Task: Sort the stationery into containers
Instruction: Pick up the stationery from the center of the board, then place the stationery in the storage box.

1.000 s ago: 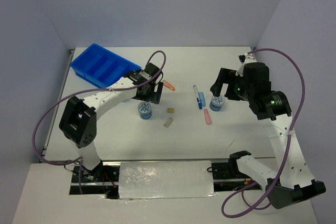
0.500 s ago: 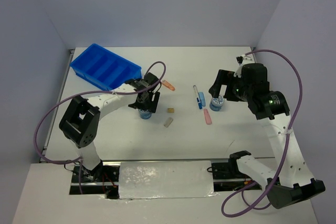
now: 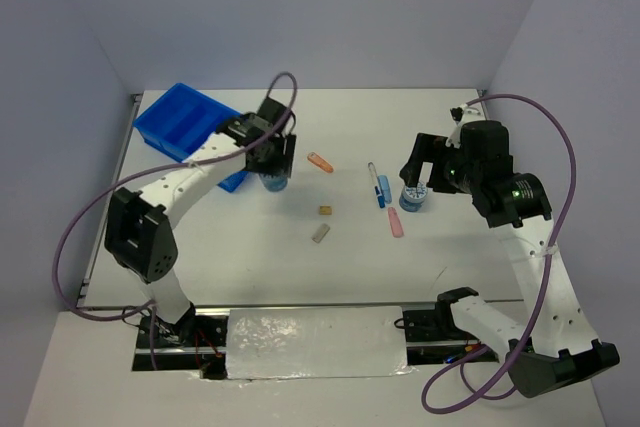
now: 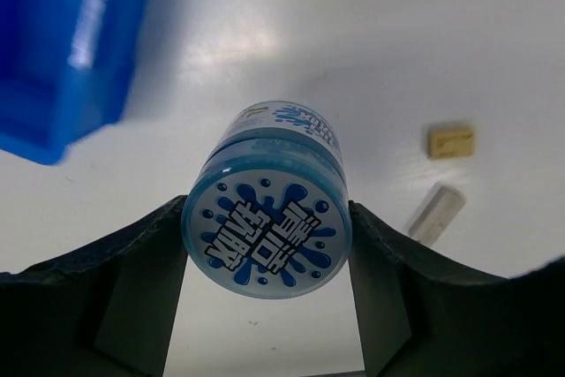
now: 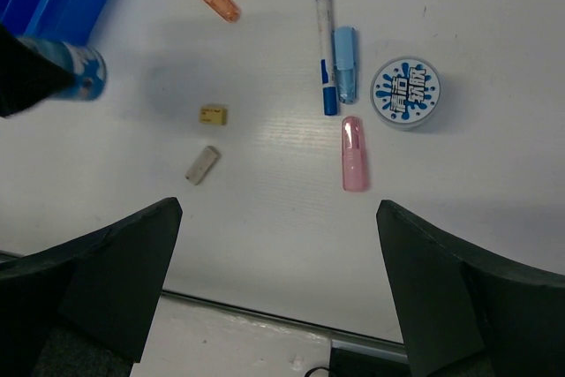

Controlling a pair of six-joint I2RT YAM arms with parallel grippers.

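The left gripper (image 4: 267, 249) clamps a round blue plastic disc with a splash-patterned white top (image 4: 266, 234), apparently clear of the white table (image 3: 350, 257), its arm reaching beside the bright blue compartmented plastic tray (image 3: 168, 123). The right gripper (image 5: 278, 209) hovers spread wide.

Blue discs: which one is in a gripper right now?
The disc clamped in the left gripper, held up beside the blue tray. The other disc lies on the table beside the pen, ungripped.
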